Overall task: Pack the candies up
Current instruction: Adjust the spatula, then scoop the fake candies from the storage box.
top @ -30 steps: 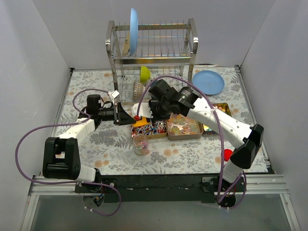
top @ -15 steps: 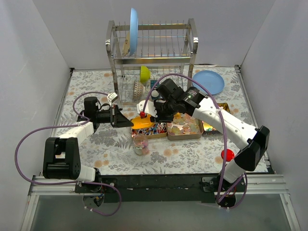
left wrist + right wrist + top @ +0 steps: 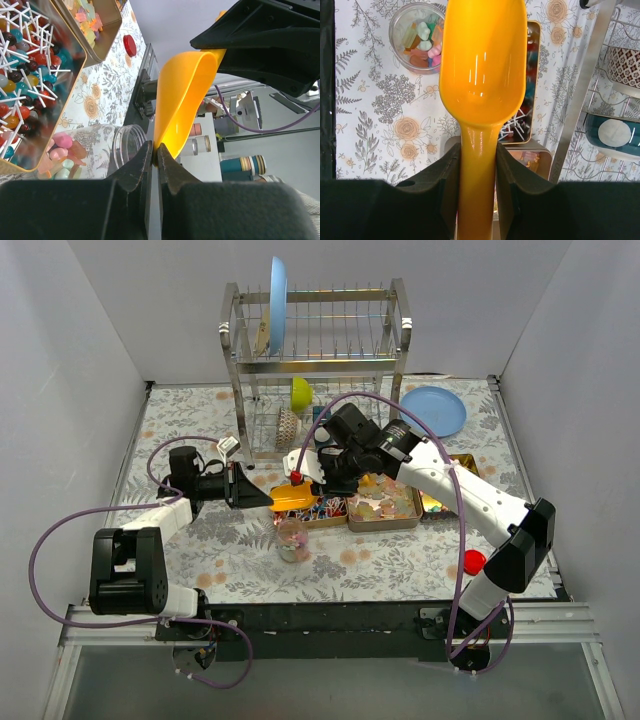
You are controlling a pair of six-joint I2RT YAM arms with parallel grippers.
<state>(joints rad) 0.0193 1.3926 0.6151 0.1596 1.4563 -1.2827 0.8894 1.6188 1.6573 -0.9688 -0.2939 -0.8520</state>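
The orange-yellow scoop (image 3: pixel 295 498) hangs empty above the table, held at both ends. My right gripper (image 3: pixel 312 483) is shut on its handle (image 3: pixel 477 185). My left gripper (image 3: pixel 268 497) is shut on the front rim of its bowl (image 3: pixel 156 152). Below the scoop stands a clear jar (image 3: pixel 292 538) holding a few pink, green and orange candies (image 3: pixel 422 40); it also shows in the left wrist view (image 3: pixel 127 145). A tin of lollipops (image 3: pixel 318 508) and a tin of pale translucent candies (image 3: pixel 385 502) lie just behind the jar.
A third tin (image 3: pixel 458 472) lies at the right. The red round lid (image 3: pixel 473 561) lies near the right arm's base. A metal dish rack (image 3: pixel 315 350) with a blue plate stands behind, and another blue plate (image 3: pixel 433 410) lies to its right.
My right gripper still holds the scoop over the jar. My left gripper has drawn back a little and now pinches the scoop's front rim.
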